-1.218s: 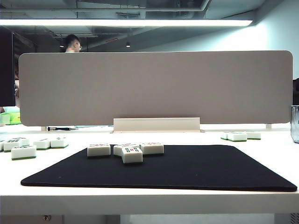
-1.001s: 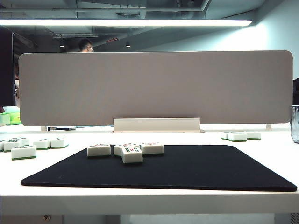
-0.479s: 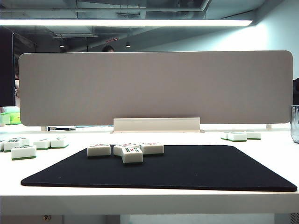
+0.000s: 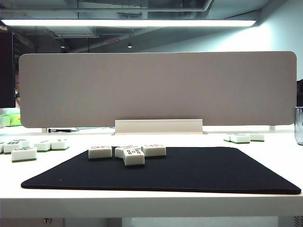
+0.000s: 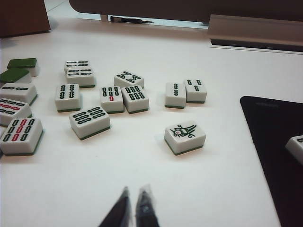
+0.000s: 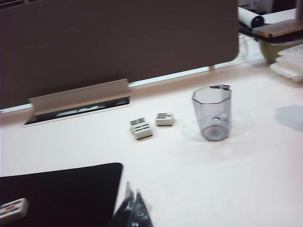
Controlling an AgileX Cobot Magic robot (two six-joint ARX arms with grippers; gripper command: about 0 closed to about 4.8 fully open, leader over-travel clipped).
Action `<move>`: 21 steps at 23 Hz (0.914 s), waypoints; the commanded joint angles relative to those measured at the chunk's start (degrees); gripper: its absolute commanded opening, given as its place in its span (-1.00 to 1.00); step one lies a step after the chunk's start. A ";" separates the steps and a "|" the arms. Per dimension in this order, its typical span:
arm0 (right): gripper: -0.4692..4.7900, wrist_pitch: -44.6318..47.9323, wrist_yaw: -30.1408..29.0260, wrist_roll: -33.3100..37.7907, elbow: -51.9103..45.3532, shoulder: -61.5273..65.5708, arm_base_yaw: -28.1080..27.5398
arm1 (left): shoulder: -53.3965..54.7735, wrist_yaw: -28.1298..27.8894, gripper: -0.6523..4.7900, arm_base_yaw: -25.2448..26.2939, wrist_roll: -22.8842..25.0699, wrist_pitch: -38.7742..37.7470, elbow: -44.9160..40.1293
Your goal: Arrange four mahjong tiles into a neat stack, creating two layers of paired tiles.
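We see the four mahjong tiles lying flat, faces up, at the back left of the black mat; three sit in a row with long axes across the view, the fourth skewed just in front. Neither the left gripper nor the right gripper holds anything; both hang over the white table with jaws together.

A person's head, which had shown above the top edge of the grey divider panel in the exterior view, moved from the left part of the panel toward its middle and then dropped out of sight. By the present moment, only the ceiling and the long strip light showed above the panel.
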 commanded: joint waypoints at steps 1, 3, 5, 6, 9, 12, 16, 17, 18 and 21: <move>-0.83 -6.21 -3.89 -0.17 4.63 -0.48 0.07 | 0.02 0.24 -0.67 0.02 0.00 -0.61 -0.04; -0.83 -9.14 -5.66 -0.17 7.02 -0.48 0.07 | 0.02 0.22 -0.67 0.02 -0.02 -0.61 -0.04; -0.83 -11.63 -7.13 -0.17 8.68 -0.48 0.07 | 0.02 0.22 -0.67 0.02 -0.20 -0.61 -0.04; -0.83 -12.24 -7.74 -0.17 9.09 -0.48 0.07 | 0.02 0.22 -0.67 0.02 -0.20 -0.61 -0.04; -0.83 -14.36 -9.42 -0.17 10.01 -0.48 0.07 | 0.02 0.22 -0.67 0.02 -0.20 -0.59 -0.04; -0.83 -16.76 -14.62 -0.17 10.99 -0.48 0.07 | 0.02 0.22 -0.67 0.02 -0.20 -0.59 -0.04; -0.83 -19.06 -23.65 -0.13 12.70 -0.48 0.07 | 0.02 0.22 -0.67 0.02 -0.20 -0.59 -0.04; -0.83 -19.37 -26.77 -0.09 13.44 -0.48 0.07 | 0.02 0.22 -0.67 0.02 -0.20 -0.59 -0.04; -0.83 -19.39 -28.76 0.09 13.92 -0.48 0.07 | 0.02 0.22 -0.67 0.02 -0.20 -0.59 -0.04; -0.83 -20.17 -32.63 0.09 16.11 -0.46 0.07 | 0.02 0.20 -0.67 0.02 -0.20 -0.59 -0.04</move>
